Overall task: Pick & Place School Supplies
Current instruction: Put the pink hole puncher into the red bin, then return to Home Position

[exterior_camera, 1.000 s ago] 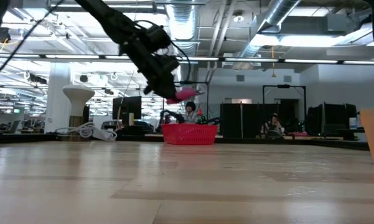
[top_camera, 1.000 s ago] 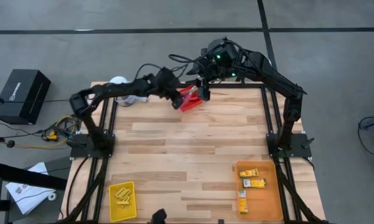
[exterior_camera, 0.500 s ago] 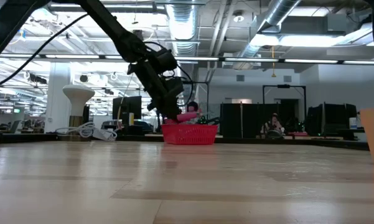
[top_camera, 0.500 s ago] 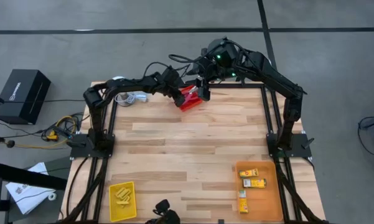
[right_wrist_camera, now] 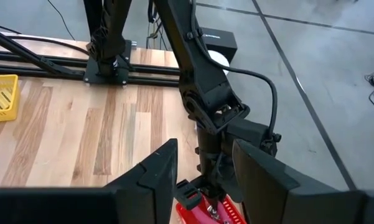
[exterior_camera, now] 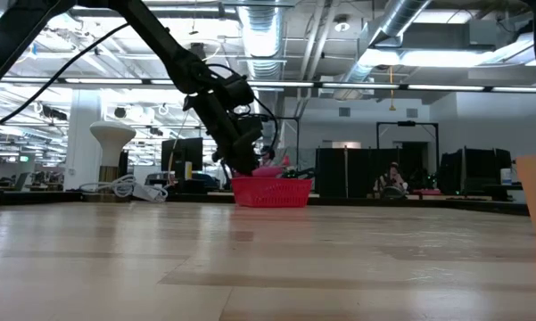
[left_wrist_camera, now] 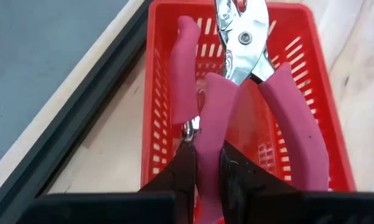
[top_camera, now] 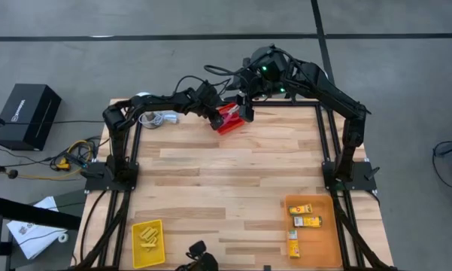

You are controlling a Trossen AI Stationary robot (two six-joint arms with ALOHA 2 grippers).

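At the far edge of the light wooden plank desk (top_camera: 233, 173), your left gripper (left_wrist_camera: 206, 163) reaches into the red slotted plastic basket (top_camera: 227, 120) and has its fingers (left_wrist_camera: 182, 169) clenched on one pink-red handle of the scissor-like tool with shiny metal jaws (left_wrist_camera: 236, 93). The left wrist view shows you the tool inside the basket, metal head toward the basket's far wall, its other handle spread free beside the gripped one. In the low view the tool's handle (exterior_camera: 269, 167) shows just above the basket's rim (exterior_camera: 270, 192).

Your right gripper (right_wrist_camera: 202, 168) hangs high above the same basket from the other side, its fingers (right_wrist_camera: 155, 174) released and partly open, grasping nothing. Through its camera you see the left arm's wrist just ahead, with the basket's red corner (right_wrist_camera: 202, 210) below.

At the near edge of the desk, the flat orange tray (top_camera: 323, 242) on your right carries three small yellow-orange boxes with green marks (top_camera: 305, 220), well apart from the basket. The small yellow bin (top_camera: 148, 242) on your left holds tiny yellow pieces (top_camera: 147, 236).
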